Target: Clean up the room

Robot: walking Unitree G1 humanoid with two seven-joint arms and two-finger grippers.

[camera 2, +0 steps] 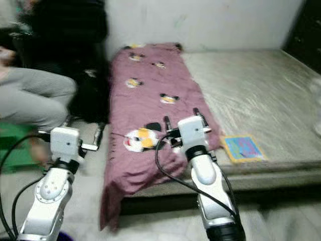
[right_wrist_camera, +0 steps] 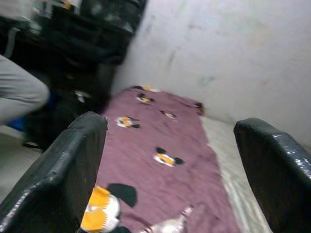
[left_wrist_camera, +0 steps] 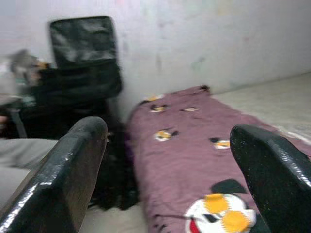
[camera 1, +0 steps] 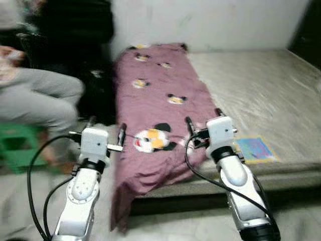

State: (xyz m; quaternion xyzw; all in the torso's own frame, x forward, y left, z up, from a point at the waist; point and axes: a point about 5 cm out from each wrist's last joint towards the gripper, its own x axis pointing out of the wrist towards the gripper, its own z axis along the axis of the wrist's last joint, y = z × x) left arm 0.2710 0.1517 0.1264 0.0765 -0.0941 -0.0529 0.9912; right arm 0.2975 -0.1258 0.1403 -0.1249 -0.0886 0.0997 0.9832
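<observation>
A purple blanket point(camera 2: 150, 115) with cartoon prints is lying along the left side of the mattress point(camera 2: 266, 100), its end hanging over the front edge. The right gripper point(camera 2: 181, 117) is hovering over it, fingers apart. A colourful booklet point(camera 2: 242, 147) is lying just beside.

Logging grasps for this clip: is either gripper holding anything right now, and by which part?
Nothing is held. The left gripper and right gripper are both open, only the right one over the purple blanket.

Bedroom in a home: bare mattress point(camera 1: 271, 100) against a white wall point(camera 1: 210, 22), maroon cartoon-print blanket point(camera 1: 155, 100) spread along its edge.
</observation>
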